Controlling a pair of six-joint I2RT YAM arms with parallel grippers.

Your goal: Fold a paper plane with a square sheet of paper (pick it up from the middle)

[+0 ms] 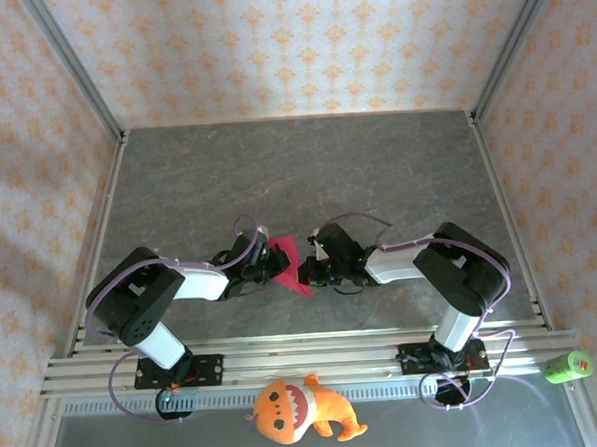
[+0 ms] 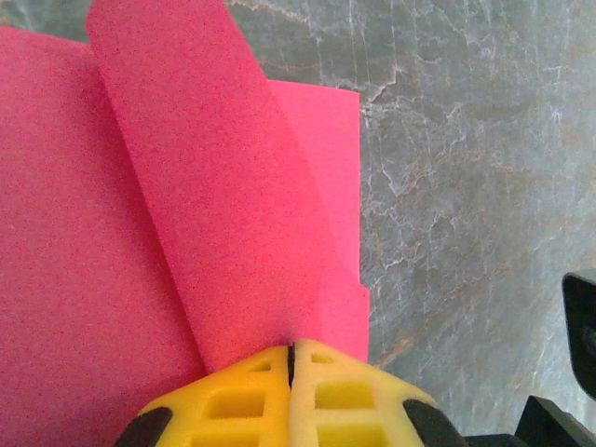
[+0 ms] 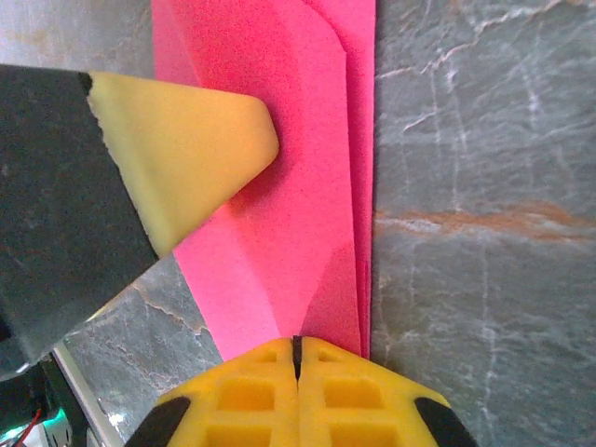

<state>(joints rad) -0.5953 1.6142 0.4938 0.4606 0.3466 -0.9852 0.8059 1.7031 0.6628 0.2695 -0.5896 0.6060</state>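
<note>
**A:** Where was the thin magenta-pink square sheet of paper (image 1: 293,266)?

**B:** Mid-table, over the grey marbled tabletop (image 1: 396,168), between the two arms. It was partly folded. Layers overlapped in both wrist views and one flap curled upward. Whether it was lifted or resting could not be told.

**A:** Grips?

**B:** The left gripper (image 2: 291,358) had its yellow fingers pressed together, against the folded sheet's face. The right gripper (image 3: 298,349) was closed on the stacked layers in the same way.

**A:** Which arm was nearer?

**B:** Neither, as each already held it. The sheet lay to the right of the left gripper and to the left of the right one. In the right wrist view one of the left gripper's yellow fingers lay against the paper's face.

**A:** Long axis?

**B:** From overhead it was a narrow strip running far to near, slanting slightly rightward toward the bases, crosswise to the line joining the grippers.

**A:** Pointing?

**B:** The near end seemed to taper, but it was too small to confirm. No dart nose was evident.

**A:** What did the coming move turn on?

**B:** Judged: with grips on opposite sides, any crease would turn about that long axis. Pulling apart risked a tear.
</note>
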